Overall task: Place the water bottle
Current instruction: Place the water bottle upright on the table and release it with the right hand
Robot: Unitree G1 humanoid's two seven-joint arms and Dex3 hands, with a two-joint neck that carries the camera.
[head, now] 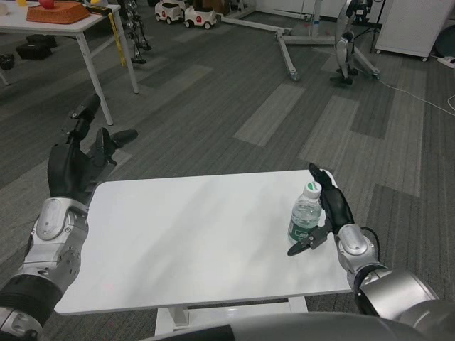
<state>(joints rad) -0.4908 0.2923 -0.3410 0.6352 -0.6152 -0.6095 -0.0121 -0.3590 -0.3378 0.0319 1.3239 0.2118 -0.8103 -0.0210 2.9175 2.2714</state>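
Note:
The clear water bottle (306, 214), with a white cap and a green label, stands upright on the white table (192, 234) near its right edge. My right hand (331, 213) is just to the bottle's right with its fingers spread. The fingers reach up behind the cap and the thumb lies low by the bottle's base. A thin gap shows between palm and bottle, so the hand holds nothing. My left hand (77, 162) hovers open above the table's far left corner, fingers apart and pointing away.
Beyond the table lies grey carpet. Another white table (78, 25) with an orange basket stands at the far left. Metal stand legs (298, 42) and small robots are at the back of the room.

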